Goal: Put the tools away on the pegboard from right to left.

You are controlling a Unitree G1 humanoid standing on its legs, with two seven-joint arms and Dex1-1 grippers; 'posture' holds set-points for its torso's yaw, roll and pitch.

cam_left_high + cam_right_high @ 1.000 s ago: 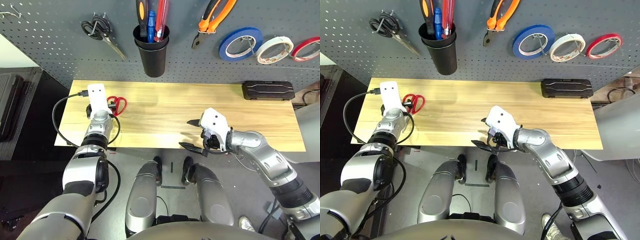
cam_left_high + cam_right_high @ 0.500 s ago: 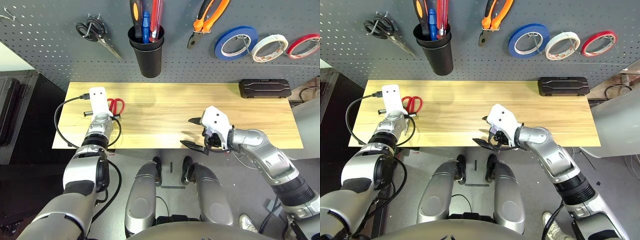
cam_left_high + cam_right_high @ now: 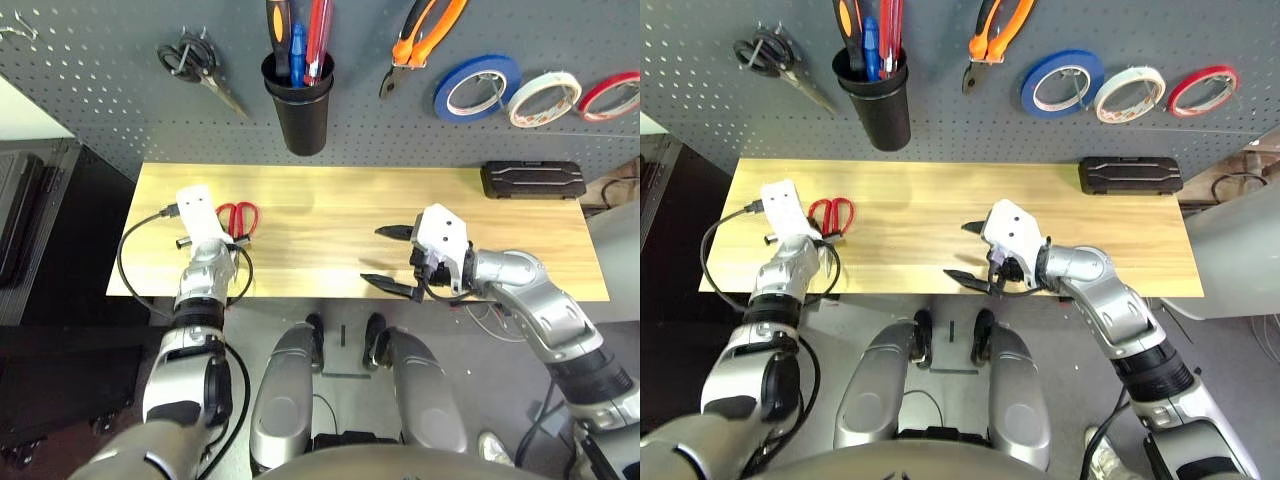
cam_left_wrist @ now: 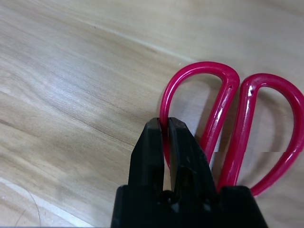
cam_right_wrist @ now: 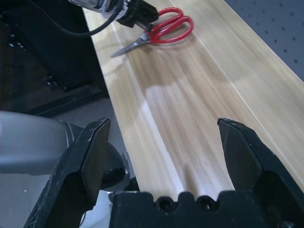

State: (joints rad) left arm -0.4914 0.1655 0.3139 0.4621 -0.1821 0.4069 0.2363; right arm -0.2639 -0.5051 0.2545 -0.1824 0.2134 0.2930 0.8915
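Red-handled scissors [image 4: 218,118]: left gripper [image 4: 166,121] is pinching one handle loop, jaws closed; right gripper [image 5: 164,126] is standing wide, empty. Next (judged) is lifting toward twelve o'clock, the pegboard [image 3: 380,130].

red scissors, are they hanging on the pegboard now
No, the red scissors lie on the wooden table, with the left gripper's fingers shut on one handle loop.
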